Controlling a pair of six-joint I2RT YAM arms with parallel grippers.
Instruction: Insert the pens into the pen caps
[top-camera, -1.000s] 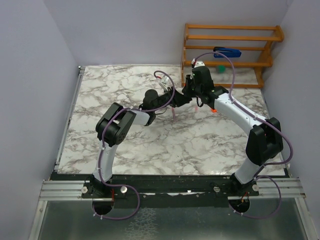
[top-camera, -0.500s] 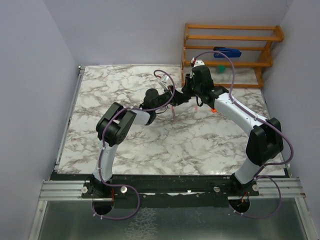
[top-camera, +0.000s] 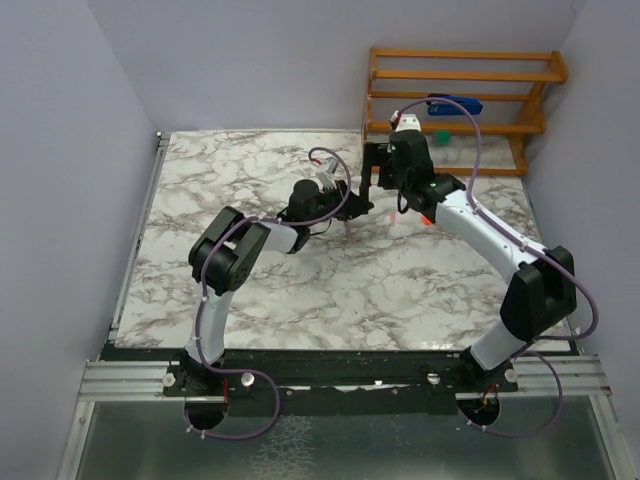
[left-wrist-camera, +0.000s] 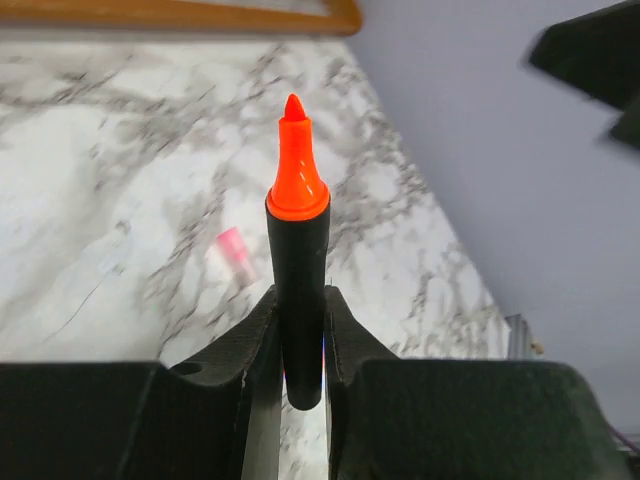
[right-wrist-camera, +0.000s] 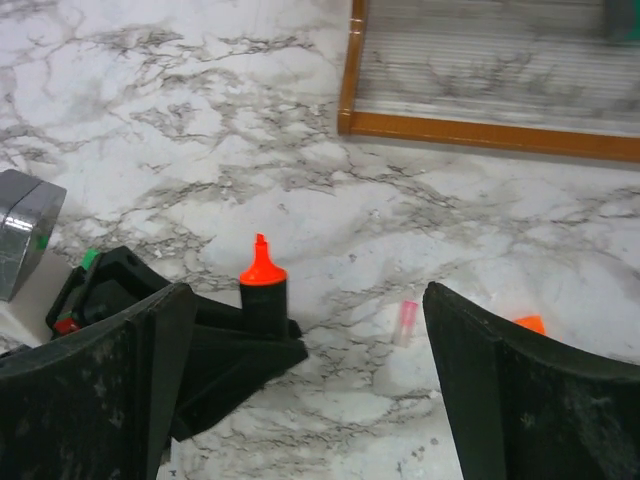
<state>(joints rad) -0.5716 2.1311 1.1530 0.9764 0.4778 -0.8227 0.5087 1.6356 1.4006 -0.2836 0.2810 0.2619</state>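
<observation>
My left gripper is shut on a black pen with an orange tip that points upward. The right wrist view shows the same pen standing in the left gripper's fingers. My right gripper hangs above and just behind it, open wide, with nothing between its fingers. A slim pale pink pen lies on the marble table. Beside it an orange pen cap peeks out from behind my right finger. A round green object sits on the rack.
A wooden rack stands at the back right with a blue object on its middle shelf. Its base rail runs just beyond the pens. Grey walls close in the table on the left and right.
My right gripper has opened and drawn back and up from the left gripper. The left gripper has closed on the orange-tipped pen and has moved down.
</observation>
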